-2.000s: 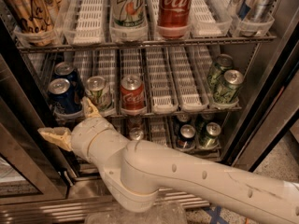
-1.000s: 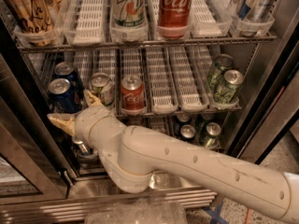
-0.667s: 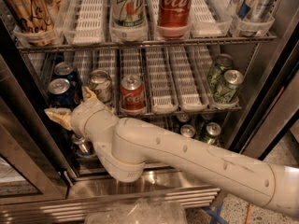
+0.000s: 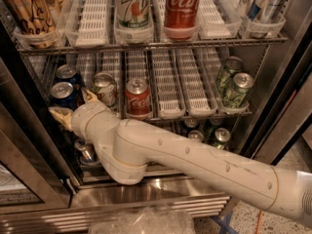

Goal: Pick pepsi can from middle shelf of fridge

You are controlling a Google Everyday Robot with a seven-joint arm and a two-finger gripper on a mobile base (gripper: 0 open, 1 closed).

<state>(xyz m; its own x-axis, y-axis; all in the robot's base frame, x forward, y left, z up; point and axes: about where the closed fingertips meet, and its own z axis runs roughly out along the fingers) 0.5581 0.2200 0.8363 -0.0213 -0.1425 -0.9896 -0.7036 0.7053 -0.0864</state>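
Observation:
Two dark blue pepsi cans stand one behind the other in the leftmost lane of the middle shelf (image 4: 166, 92), the front one (image 4: 62, 94) and the rear one (image 4: 68, 74). My gripper (image 4: 69, 103) is open right at the front pepsi can. One tan finger (image 4: 59, 115) lies low on the can's left and the other finger (image 4: 89, 95) is on its right, between it and the white-and-green can (image 4: 104, 87). My white arm reaches in from the lower right. The fridge (image 4: 146, 194) has a steel base.
A red Coca-Cola can (image 4: 138, 97) stands in the third lane and two green cans (image 4: 236, 88) stand at the right end. The top shelf holds several cans, among them a tall Coca-Cola can (image 4: 181, 5). More cans (image 4: 222, 135) sit on the bottom shelf. The dark door frame (image 4: 24, 130) is close on the left.
My gripper has moved in to the front pepsi can, its fingers now on either side of it. The white-and-green can has been pushed back a little.

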